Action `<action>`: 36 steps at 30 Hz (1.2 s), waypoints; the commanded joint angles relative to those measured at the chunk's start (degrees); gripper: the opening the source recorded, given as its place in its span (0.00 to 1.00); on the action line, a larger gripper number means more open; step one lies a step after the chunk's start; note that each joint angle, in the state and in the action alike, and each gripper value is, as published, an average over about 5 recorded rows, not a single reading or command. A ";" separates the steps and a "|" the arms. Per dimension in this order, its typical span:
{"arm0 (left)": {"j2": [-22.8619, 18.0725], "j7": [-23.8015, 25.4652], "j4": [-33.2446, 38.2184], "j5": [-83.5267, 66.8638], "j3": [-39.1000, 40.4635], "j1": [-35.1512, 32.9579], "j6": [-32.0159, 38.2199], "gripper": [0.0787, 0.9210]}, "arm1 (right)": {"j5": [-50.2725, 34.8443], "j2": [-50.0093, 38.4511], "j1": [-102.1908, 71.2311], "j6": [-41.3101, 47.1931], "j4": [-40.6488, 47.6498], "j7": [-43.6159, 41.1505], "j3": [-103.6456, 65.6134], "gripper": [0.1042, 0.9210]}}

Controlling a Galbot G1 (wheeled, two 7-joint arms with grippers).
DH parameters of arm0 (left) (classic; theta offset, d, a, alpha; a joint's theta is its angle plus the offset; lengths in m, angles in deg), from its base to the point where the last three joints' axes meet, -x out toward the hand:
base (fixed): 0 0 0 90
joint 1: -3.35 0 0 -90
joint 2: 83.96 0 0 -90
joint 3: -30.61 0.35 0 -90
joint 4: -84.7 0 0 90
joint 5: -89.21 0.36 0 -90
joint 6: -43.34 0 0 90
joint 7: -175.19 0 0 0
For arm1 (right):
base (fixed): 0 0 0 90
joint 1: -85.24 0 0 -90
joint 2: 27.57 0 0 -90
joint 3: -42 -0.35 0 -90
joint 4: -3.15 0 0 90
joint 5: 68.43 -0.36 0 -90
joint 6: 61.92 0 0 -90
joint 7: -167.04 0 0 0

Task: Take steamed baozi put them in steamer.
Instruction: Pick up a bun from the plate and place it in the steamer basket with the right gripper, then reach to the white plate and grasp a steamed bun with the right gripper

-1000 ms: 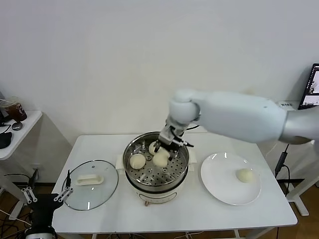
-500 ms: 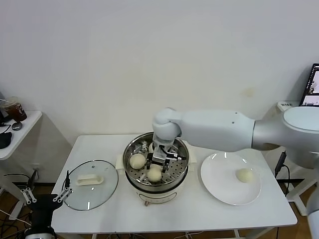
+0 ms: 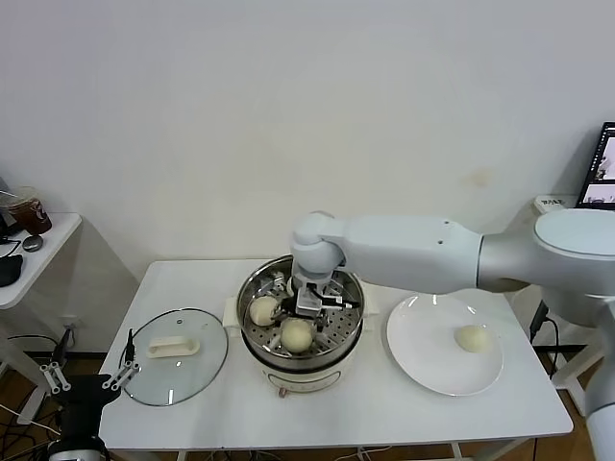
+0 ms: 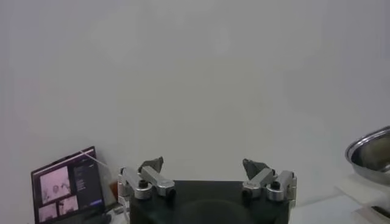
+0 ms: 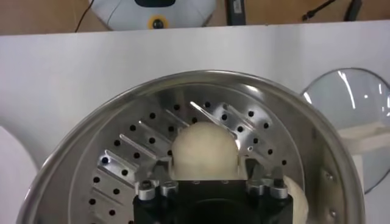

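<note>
The steamer (image 3: 338,333) stands mid-table. My right gripper (image 3: 308,305) reaches down into it and is opening around a cream-white baozi (image 3: 296,334) at the front of the perforated tray. In the right wrist view this baozi (image 5: 204,151) sits between the fingers (image 5: 251,171) over the tray (image 5: 128,152). A second baozi (image 3: 264,309) lies on the tray's left side and shows at the edge of the right wrist view (image 5: 300,193). Any bun behind the gripper is hidden. One baozi (image 3: 471,338) lies on the white plate (image 3: 428,360). My left gripper (image 3: 91,377) is parked high beside the table, open and empty (image 4: 204,171).
The glass lid with a white handle (image 3: 176,353) lies on the table left of the steamer. A small side table (image 3: 29,259) stands at far left. A screen (image 3: 602,168) is at far right. The wall is close behind the table.
My right gripper has carried the baozi from the back right of the steamer down to the front of the tray. The left arm has not moved.
</note>
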 commanded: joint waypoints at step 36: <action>1.18 0.72 0.29 0.36 1.76 0.81 -0.19 0.88 | 11.87 -43.86 -37.54 35.17 5.95 -3.02 -39.25 0.88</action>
